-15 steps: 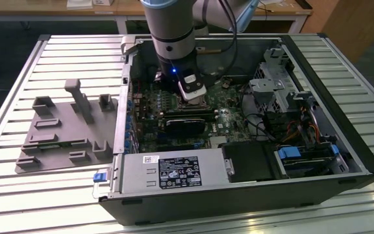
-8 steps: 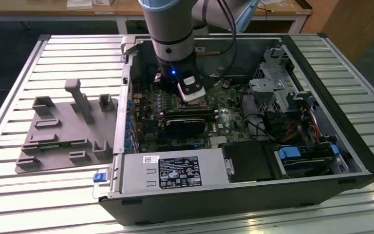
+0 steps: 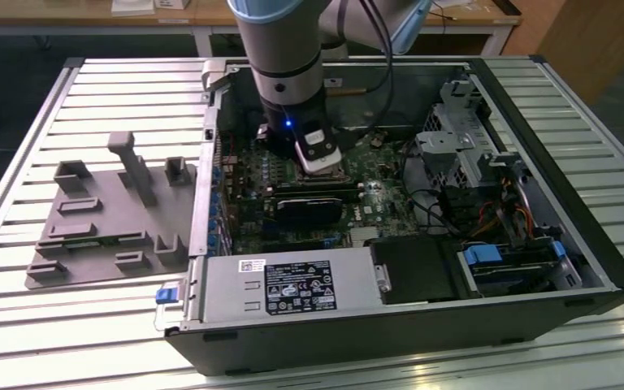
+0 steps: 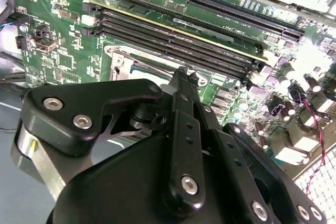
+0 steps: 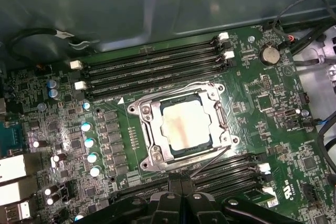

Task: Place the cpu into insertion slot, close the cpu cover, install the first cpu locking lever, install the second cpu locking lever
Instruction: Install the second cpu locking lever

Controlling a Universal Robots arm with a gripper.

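The cpu (image 5: 184, 127) lies flat in the insertion slot (image 5: 181, 153), silvery top up. The cpu cover (image 5: 149, 129) is down over it, framing the chip. One thin wire lever (image 5: 210, 161) stands out at an angle from the socket's near side. Another lever (image 5: 186, 85) runs along the far side. My gripper (image 5: 181, 181) is shut with nothing between its fingers, its tips right by the angled lever's free end; whether they touch it I cannot tell. The second wrist view has the gripper (image 4: 184, 73) just over the socket (image 4: 131, 59). In the exterior view the gripper (image 3: 320, 162) is inside the case.
Long memory slots (image 5: 152, 69) flank the socket on both sides. The open computer case (image 3: 604, 244) holds a power supply (image 3: 290, 288) in front and drive cages (image 3: 474, 146) with cables at the exterior view's right. A grey fixture (image 3: 106, 219) sits on the slatted table at its left.
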